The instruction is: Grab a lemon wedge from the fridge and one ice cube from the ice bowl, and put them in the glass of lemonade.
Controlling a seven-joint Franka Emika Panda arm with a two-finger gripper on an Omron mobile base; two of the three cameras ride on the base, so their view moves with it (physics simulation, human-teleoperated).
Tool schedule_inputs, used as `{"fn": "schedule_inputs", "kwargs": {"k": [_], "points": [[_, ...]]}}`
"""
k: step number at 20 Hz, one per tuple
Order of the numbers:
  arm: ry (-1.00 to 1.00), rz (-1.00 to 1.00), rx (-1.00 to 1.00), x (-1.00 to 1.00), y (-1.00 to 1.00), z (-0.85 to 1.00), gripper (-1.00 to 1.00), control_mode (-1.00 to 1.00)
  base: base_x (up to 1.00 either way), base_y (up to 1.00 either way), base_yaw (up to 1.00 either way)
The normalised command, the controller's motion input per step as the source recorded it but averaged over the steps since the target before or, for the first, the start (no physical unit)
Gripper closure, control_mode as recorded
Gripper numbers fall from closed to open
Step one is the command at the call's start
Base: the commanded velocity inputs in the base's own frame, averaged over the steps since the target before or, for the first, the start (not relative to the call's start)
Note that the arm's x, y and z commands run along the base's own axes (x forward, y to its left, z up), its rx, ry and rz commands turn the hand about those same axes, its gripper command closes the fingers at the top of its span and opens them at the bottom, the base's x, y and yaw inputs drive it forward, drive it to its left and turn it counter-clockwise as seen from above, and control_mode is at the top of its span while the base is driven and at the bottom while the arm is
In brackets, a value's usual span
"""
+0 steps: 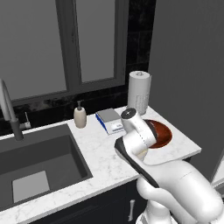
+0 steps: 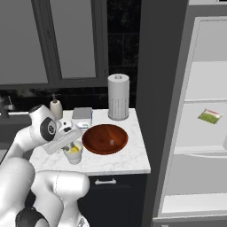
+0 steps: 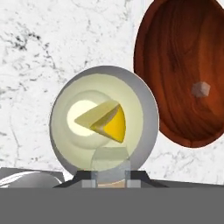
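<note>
The hand view looks straight into the cup [image 3: 103, 127]: one lemon wedge [image 3: 107, 122] floats in it, and a pale ice cube [image 3: 110, 162] sits between the closed gripper [image 3: 111, 178] tips. The bowl [image 3: 183, 65] at 2 o'clock holds one cube [image 3: 201, 89]. The right base view alone shows the open fridge [image 2: 195, 111] with one green packet [image 2: 209, 116].

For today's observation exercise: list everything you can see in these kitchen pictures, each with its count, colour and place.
glass of lemonade: 1, whitish, on counter beside bowl
lemon wedge: 1, yellow, in the glass
ice cube: 1, clear, between the fingertips above the glass
ice bowl: 1, reddish-brown, counter, one cube inside
paper towel roll: 1, white, behind bowl
soap dispenser: 1, beige, by sink
scale: 1, grey-blue, counter
sink: 1, dark, left
fridge: 1, grey, open, right
packet: 1, green-yellow, fridge shelf
gripper: 1, dark, over the glass
</note>
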Motion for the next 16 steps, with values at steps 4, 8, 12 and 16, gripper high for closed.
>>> {"fn": "schedule_inputs", "kwargs": {"k": [4, 8, 12, 16], "points": [[0.05, 0.17, -0.05, 0.20, 0.00, -0.15, 1.00, -1.00, 0.00, 0.00, 0.00], [0.01, 0.13, -0.06, 0.09, 0.05, -0.15, 1.00, -1.00, 0.00, 0.00, 0.00], [0.00, 0.11, -0.07, 0.00, 0.04, -0.10, 1.00, -1.00, 0.00, 0.00, 0.00], [0.00, 0.10, -0.05, 0.00, 0.00, -0.09, 1.00, -1.00, 0.00, 0.00, 0.00]]}}
